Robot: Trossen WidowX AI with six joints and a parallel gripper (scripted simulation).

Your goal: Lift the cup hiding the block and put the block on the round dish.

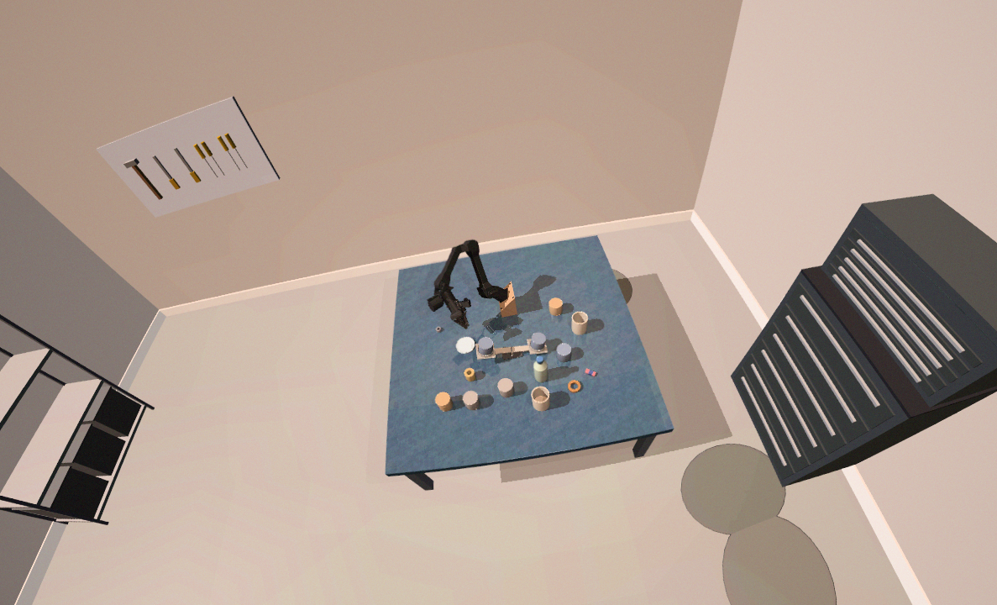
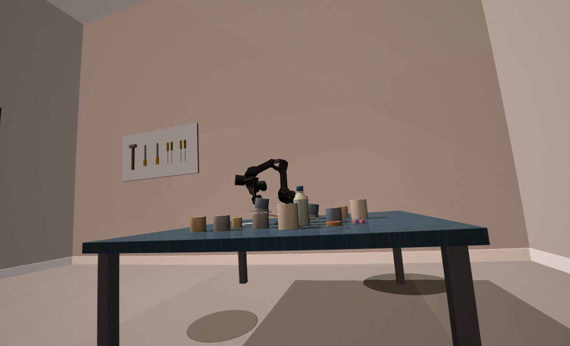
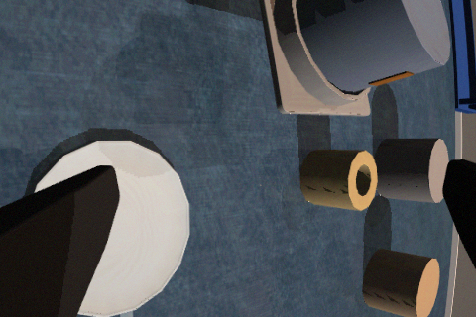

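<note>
A grey-blue cup (image 1: 485,345) (image 2: 261,203) (image 3: 367,25) stands upside down on the left end of the balance (image 1: 520,349) (image 3: 297,101). An identical cup (image 1: 537,340) (image 2: 314,210) stands on the right end. In the exterior view the beam tilts, its left end higher and its right end lower. The block is not visible. The round white dish (image 1: 464,345) (image 3: 144,223) lies bare beside the left end. My gripper (image 1: 464,323) (image 2: 256,200) (image 3: 282,180) is open and empty, in the air behind the dish and left cup. One finger overlaps the dish in the wrist view.
A yellow hollow cylinder (image 1: 469,374) (image 3: 363,180), short cylinders (image 1: 505,387) (image 1: 443,401), a bottle (image 1: 541,370) (image 2: 301,209) and a tan cup (image 1: 540,398) stand in front of the balance. A loose grey-blue cylinder (image 1: 564,352) stands right of it. An orange panel (image 1: 508,302) is behind it.
</note>
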